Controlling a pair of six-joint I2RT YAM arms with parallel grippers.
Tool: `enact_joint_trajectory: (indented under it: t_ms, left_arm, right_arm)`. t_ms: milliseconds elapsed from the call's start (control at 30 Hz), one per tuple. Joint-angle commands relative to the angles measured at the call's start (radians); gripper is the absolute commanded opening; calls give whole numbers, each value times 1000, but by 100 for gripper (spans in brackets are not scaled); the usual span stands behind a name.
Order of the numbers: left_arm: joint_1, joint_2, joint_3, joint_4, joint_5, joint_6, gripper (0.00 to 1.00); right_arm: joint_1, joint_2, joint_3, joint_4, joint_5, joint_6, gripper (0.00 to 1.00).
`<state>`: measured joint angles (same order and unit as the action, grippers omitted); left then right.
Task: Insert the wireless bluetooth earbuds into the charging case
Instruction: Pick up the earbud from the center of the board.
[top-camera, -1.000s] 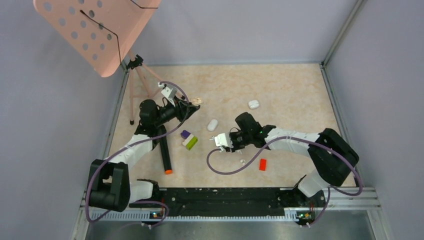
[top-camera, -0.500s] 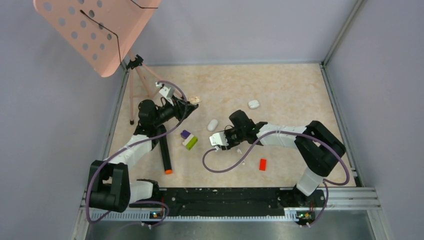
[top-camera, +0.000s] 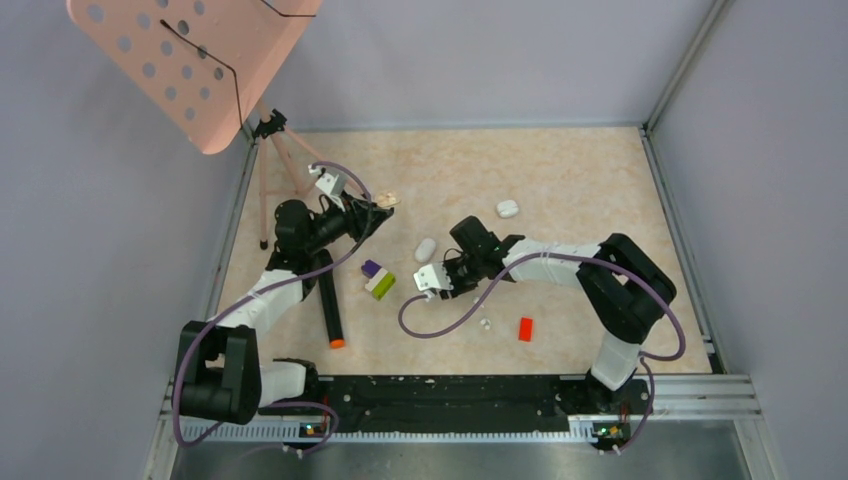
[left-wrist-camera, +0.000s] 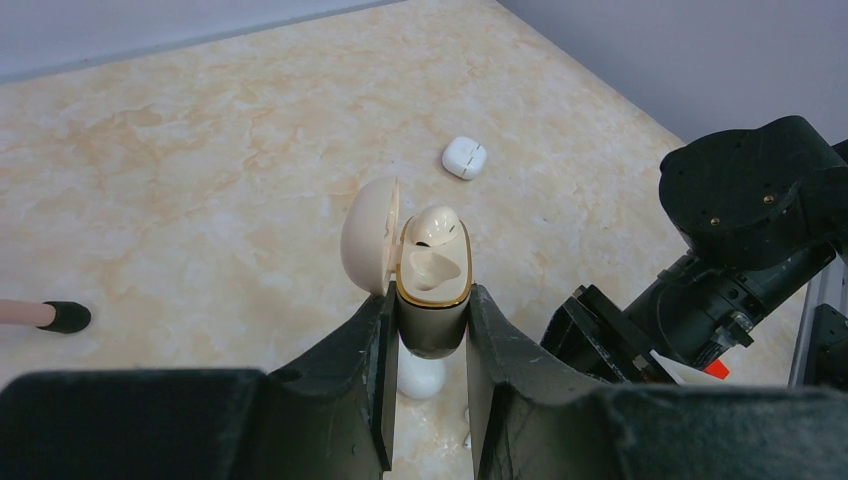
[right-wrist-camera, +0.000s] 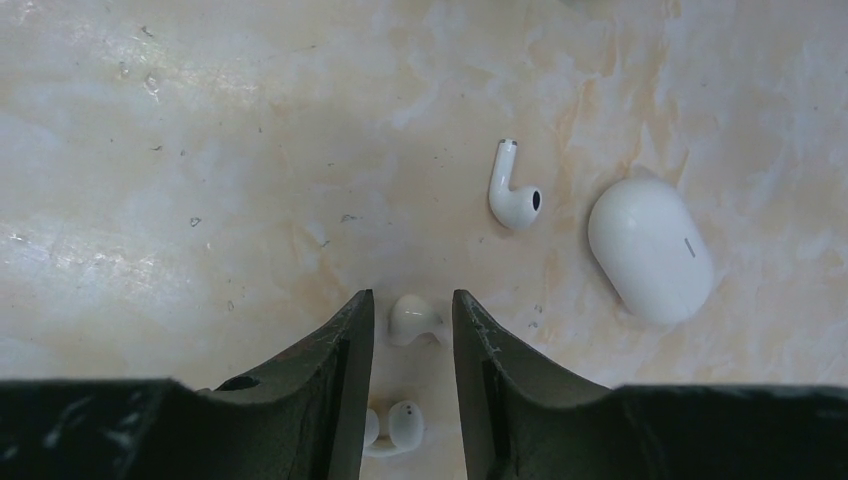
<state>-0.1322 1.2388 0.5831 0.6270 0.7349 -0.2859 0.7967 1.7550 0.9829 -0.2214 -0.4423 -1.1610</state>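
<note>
One cream earbud (right-wrist-camera: 412, 320) lay between the right gripper's (right-wrist-camera: 412, 297) part-open jaws, apparently untouched; pickup step, next needing a close, lift and carry to the open charging case (left-wrist-camera: 432, 270) clamped in the left gripper (left-wrist-camera: 428, 300).

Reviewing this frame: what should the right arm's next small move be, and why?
Probably close the right gripper on the cream earbud. Its jaws stand open on either side of that earbud, which lies on the table with narrow gaps showing. The left gripper holds the cream case, lid open, with a seated earbud and what seems an empty socket beside it.
</note>
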Motion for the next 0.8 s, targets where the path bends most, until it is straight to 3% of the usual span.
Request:
enact_joint_trajectory:
  t_ms: [0,267,633,767]
  left_arm:
    - [6,-9,1,50,-12,1,0]
    - [8,-7,-1,45,-11,1,0]
    - [8,3,6,42,1,2,0]
    - [8,12,12,42,13,2,0]
  right_arm:
    - [12,12,28,-49,-12,-16,34]
    - [9,56,48,-90,32,12,29]
    - [2,80,41,-80,108,72,29]
    - [-4,82,42,-93,94,98,13]
